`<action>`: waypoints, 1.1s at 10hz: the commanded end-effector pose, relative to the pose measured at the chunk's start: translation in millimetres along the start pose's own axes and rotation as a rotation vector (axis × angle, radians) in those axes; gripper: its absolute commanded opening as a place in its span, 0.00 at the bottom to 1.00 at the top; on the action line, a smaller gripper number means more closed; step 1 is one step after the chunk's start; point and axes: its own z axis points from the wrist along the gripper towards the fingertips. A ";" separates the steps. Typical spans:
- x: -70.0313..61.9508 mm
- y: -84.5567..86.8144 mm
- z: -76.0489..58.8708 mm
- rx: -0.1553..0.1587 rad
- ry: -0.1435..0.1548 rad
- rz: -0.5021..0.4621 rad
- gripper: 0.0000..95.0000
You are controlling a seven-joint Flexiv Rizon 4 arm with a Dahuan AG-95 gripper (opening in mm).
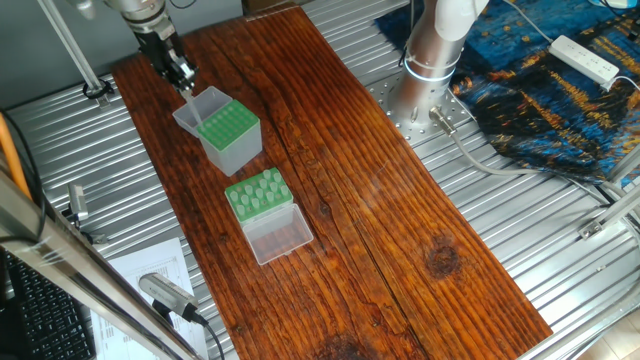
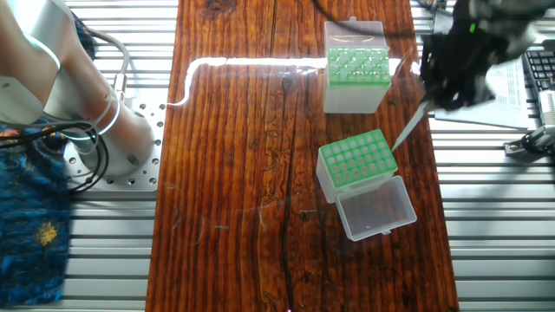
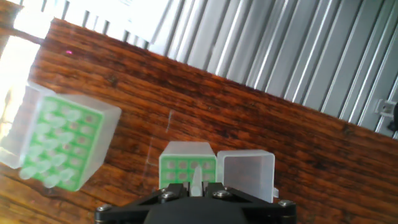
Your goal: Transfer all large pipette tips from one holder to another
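Note:
My gripper is shut on one large pipette tip, a pale cone that points down. The tip hangs over the edge of one grey-sided holder. That holder's green hole grid looks empty, and its clear lid lies open beside it. The other green-topped holder stands apart on the board with several tips upright in its holes. Its clear lid is also folded open.
Both boxes sit on a dark wooden board laid over ribbed metal. The arm's base stands at the board's side, by a blue cloth and a power strip. Papers and a keyboard lie off the board.

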 end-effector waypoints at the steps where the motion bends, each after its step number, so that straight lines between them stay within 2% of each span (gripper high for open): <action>1: -10.0 16.3 -11.7 -0.036 -0.027 0.037 0.00; 5: -28.0 56.1 -6.7 -0.085 -0.085 0.087 0.00; 7: -33.5 81.3 -1.9 -0.091 -0.084 0.135 0.00; 10: -35.2 103.0 1.4 -0.109 -0.081 0.168 0.00; 11: -35.6 110.0 3.0 -0.117 -0.069 0.178 0.00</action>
